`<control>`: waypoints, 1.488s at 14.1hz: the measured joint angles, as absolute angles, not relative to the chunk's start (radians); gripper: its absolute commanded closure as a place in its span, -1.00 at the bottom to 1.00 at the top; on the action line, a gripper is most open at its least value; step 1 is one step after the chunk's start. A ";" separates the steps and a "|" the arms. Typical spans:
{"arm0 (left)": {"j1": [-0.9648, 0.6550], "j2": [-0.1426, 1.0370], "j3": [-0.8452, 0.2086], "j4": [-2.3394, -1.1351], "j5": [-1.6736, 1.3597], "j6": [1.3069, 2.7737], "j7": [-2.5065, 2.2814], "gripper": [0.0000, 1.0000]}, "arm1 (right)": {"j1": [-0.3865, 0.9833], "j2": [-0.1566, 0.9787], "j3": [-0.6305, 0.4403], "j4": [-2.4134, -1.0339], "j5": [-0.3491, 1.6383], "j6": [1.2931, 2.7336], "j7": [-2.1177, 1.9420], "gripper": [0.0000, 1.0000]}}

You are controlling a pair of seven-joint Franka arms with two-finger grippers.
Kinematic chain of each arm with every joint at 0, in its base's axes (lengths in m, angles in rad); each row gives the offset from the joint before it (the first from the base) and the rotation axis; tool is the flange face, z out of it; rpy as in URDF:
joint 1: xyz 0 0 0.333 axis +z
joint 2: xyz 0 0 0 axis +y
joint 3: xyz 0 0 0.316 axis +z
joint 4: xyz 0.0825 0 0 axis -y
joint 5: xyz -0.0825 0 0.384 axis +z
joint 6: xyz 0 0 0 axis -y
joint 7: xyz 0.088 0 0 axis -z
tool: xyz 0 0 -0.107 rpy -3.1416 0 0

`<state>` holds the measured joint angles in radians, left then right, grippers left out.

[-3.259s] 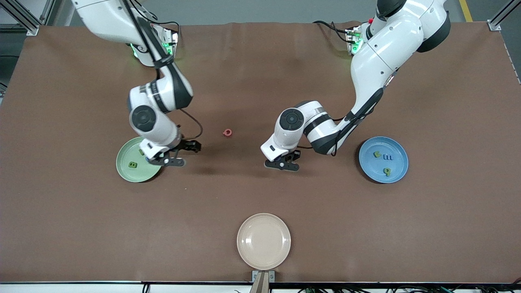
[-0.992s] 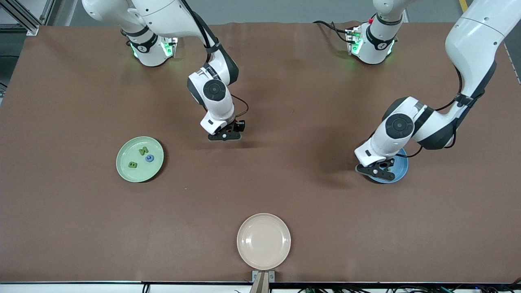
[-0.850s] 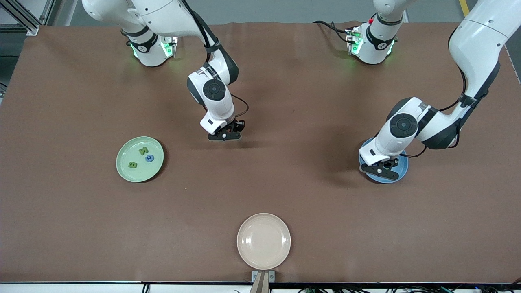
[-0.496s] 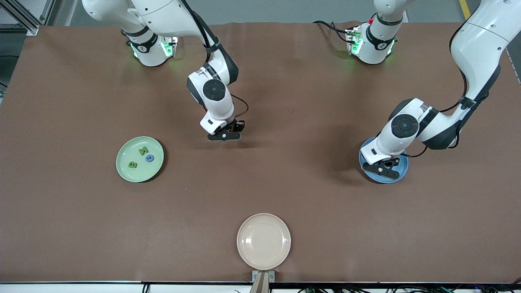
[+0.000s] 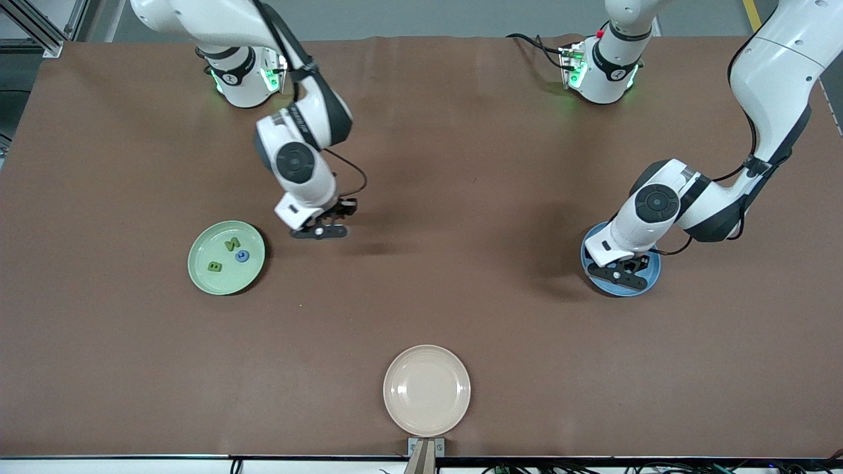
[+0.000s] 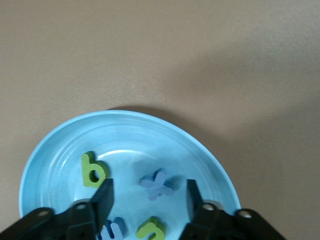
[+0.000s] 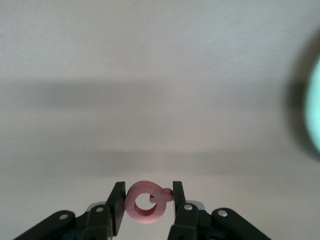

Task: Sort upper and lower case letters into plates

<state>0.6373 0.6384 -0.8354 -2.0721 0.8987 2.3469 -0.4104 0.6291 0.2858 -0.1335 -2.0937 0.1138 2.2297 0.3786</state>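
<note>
My right gripper [image 5: 321, 231] is shut on a pink ring-shaped letter with a small tail [image 7: 145, 204]. It holds the letter above bare table beside the pale green plate [image 5: 197, 253], whose edge also shows in the right wrist view [image 7: 315, 110]. That plate holds a green N [image 5: 232, 244], a blue round letter [image 5: 242, 256] and a green B [image 5: 214, 266]. My left gripper [image 5: 619, 275] hangs open and empty over the blue plate [image 5: 652, 270]. In the left wrist view the blue plate [image 6: 60, 145] holds a green b [image 6: 92, 170], a blue x [image 6: 157, 183] and two half-hidden letters.
A cream-beige plate [image 5: 427, 390] sits empty at the table's edge nearest the front camera, midway between the arms. The brown table surface [image 5: 421, 289] lies bare between the plates.
My right gripper took the pink letter from the table's middle and has moved toward the green plate with it. My left gripper moved to the blue plate, where it has barely shifted.
</note>
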 measured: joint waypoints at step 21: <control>0.671 0.626 -0.863 -1.995 0.794 2.326 -0.411 -0.99 | 0.102 0.351 -0.136 -2.240 -0.004 2.504 -0.296 0.78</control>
<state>0.6714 0.6264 -0.8631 -1.9946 0.7940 2.3258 -0.4107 0.1024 0.3514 -0.1360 -2.2399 -0.0043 2.5037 -0.2958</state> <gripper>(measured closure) 0.000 0.577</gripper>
